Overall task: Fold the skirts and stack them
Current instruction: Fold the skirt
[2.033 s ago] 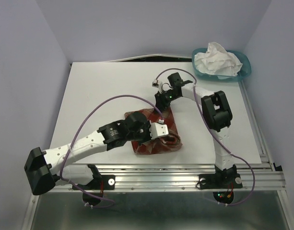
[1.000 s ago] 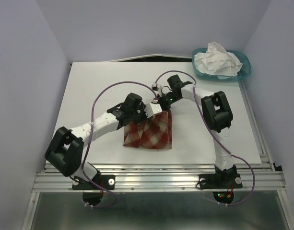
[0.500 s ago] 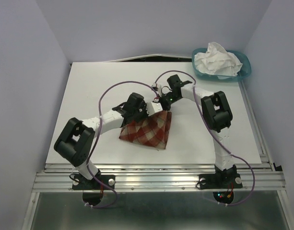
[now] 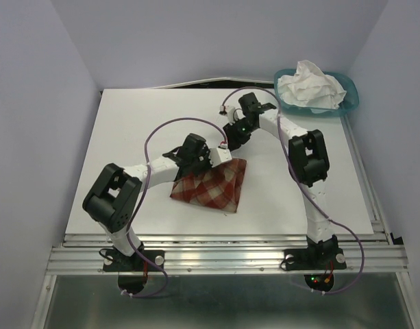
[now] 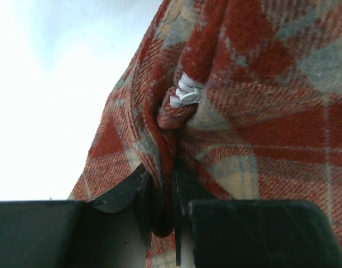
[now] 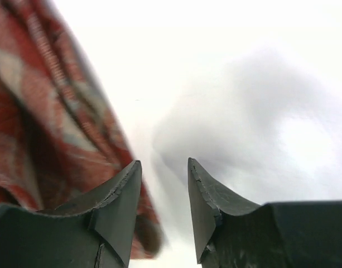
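Now the left gripper (image 5: 162,215) pinches a raised fold of the red-and-cream plaid skirt (image 4: 213,186), with its jaws pressed close on the cloth. This skirt lies folded near the middle of the white table (image 4: 148,116). The right gripper (image 6: 164,192) stands just beside the skirt's far edge, jaws spread, with nothing between them. The white skirt (image 4: 310,83) sits crumpled in the teal basket (image 4: 351,103) at the far right corner.

Coarse woven plaid skirt (image 5: 254,117), crinkled white skirt (image 4: 311,83), plastic basket (image 4: 353,96)
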